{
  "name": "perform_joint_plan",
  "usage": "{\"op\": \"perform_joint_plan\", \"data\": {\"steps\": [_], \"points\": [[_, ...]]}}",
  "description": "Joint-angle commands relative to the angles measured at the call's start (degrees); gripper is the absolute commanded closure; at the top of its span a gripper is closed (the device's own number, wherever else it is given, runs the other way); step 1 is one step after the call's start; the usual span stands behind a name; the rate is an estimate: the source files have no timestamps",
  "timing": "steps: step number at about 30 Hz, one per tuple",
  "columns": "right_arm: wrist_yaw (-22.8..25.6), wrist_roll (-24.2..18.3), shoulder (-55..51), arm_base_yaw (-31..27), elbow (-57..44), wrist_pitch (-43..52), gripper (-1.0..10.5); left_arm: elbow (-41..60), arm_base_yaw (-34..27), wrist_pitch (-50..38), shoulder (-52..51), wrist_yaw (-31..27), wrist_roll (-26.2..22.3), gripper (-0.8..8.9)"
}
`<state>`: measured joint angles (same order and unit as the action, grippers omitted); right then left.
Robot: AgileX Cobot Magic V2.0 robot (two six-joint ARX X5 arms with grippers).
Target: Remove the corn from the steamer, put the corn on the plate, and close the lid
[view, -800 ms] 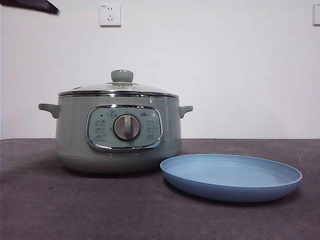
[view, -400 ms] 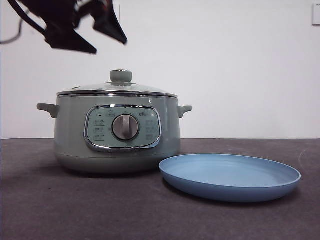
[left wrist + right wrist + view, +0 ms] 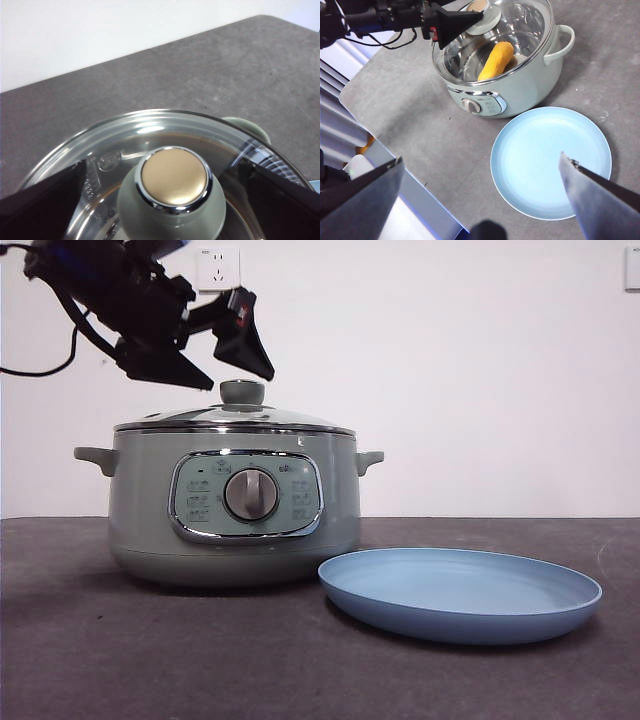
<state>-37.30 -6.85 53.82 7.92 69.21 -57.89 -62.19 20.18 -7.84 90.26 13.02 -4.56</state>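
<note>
1. The lid (image 3: pixel 236 418) is seated on the steamer (image 3: pixel 232 505), which is set on the grey tabletop (image 3: pixel 150 660).
2. The left gripper (image 3: pixel 232 380) is held just above the lid's knob (image 3: pixel 172 192), its jaws spread wide to either side of it and gripping nothing.
3. The corn (image 3: pixel 496 60) is seen through the glass, inside the steamer.
4. The plate (image 3: pixel 460 593) is placed just beside the steamer.
5. The right gripper (image 3: pixel 480 190) is held high over the plate, jaws wide apart and empty.
</note>
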Motion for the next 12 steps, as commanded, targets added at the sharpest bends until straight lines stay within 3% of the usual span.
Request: {"op": "perform_joint_plan", "data": {"steps": [1,9,12], "points": [[0.2,-0.1,-0.1,0.1,0.2,0.1,3.8,-0.2,0.5,-0.7,1.3,-0.6,-0.9,2.17],[0.2,-0.1,0.0,0.1,0.2,0.1,3.8,-0.2,0.9,-0.9,2.5,-1.0,-0.9,2.25],[0.2,-0.1,0.0,0.1,0.2,0.1,3.8,-0.2,0.9,-0.6,2.5,-0.9,-0.9,3.47]]}}
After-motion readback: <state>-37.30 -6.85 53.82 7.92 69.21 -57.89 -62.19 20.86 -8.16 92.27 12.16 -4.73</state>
